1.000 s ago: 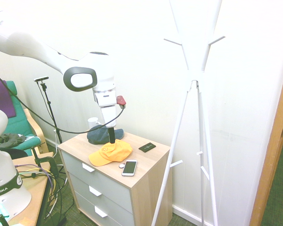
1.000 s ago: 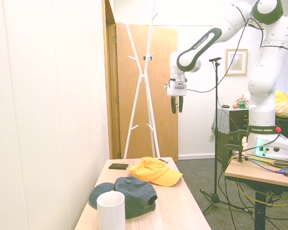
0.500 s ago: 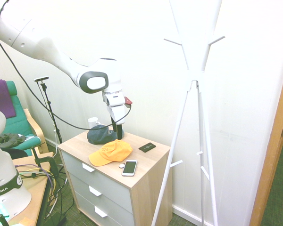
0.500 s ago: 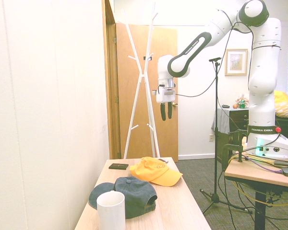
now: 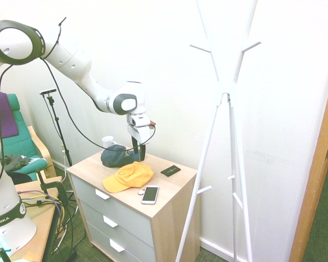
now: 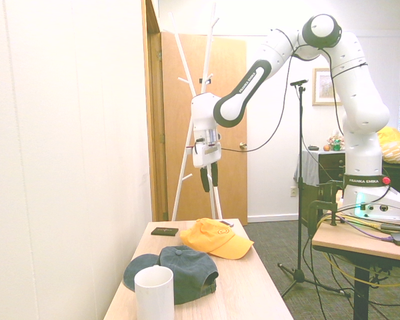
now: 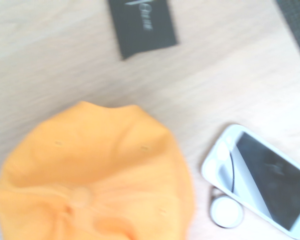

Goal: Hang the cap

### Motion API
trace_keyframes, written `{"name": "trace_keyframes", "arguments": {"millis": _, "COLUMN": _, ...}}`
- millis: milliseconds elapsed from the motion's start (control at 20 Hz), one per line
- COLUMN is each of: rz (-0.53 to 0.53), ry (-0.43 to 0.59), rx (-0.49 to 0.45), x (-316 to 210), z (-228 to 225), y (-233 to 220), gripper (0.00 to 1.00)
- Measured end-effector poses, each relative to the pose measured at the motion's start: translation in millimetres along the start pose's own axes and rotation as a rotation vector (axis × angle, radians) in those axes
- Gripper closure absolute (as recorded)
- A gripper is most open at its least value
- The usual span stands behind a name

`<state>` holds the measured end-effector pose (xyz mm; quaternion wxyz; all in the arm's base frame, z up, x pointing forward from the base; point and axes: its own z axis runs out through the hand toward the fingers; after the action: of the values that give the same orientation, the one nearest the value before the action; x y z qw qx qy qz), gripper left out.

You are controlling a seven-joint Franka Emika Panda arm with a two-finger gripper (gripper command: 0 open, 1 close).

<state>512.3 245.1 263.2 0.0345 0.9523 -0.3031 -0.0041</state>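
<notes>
The claw [image 6: 209, 179], jaws spread and empty, hangs pointing down above the orange cap [image 5: 129, 176] on the dresser [image 5: 164, 194]; lower straight onto the crown, clear of the phone [image 5: 150, 194] beside it, before closing.

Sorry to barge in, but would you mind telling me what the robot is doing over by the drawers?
The gripper hangs open above the orange cap, which lies untouched on the dresser top between a dark cap and a white phone. Nothing is held yet. The white coat stand where the cap should hang is empty of caps.
</notes>
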Motion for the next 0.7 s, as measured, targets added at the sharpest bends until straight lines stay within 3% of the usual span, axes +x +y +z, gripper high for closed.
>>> {"name": "trace_keyframes", "arguments": {"millis": 600, "rz": -0.098, "ry": -0.046, "rx": -0.051, "x": -63.7, "z": 60.6, "y": -59.8, "gripper": 0.00}}
{"name": "trace_keyframes", "arguments": {"millis": 650, "rz": -0.101, "ry": -0.047, "rx": -0.053, "x": -65.5, "z": 63.2, "y": -61.2, "gripper": 1.00}}
{"name": "trace_keyframes", "arguments": {"millis": 700, "rz": -0.103, "ry": -0.046, "rx": -0.057, "x": -65.4, "z": 65.9, "y": -61.2, "gripper": 1.00}}
